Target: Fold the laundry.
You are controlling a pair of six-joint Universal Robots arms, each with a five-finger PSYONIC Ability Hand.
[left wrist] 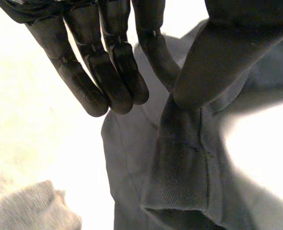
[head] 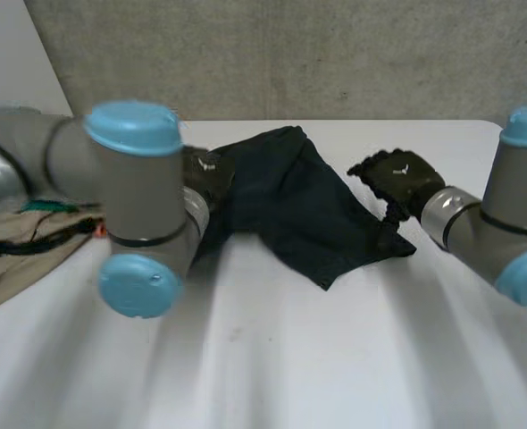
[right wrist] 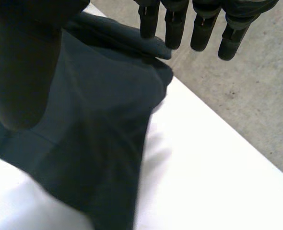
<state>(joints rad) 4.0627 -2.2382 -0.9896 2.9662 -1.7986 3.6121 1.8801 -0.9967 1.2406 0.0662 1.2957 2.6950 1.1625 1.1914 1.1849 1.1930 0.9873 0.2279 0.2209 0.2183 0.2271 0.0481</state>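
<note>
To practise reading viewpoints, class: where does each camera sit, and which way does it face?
Head view: behind, between the arms, looking down at the dark cloth on the table; both arms, left hand, right hand.
Left wrist view: from that wrist, along the left hand pinching the cloth's hem.
Right wrist view: from that wrist, along the right hand above the cloth.
All share the dark cloth.

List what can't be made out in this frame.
Head view: the left arm covers most of the left hand and part of the beige cloth, which the edge also cuts off.
Wrist views: the dark cloth runs past the edges; bunched, its garment type is unclear.
</note>
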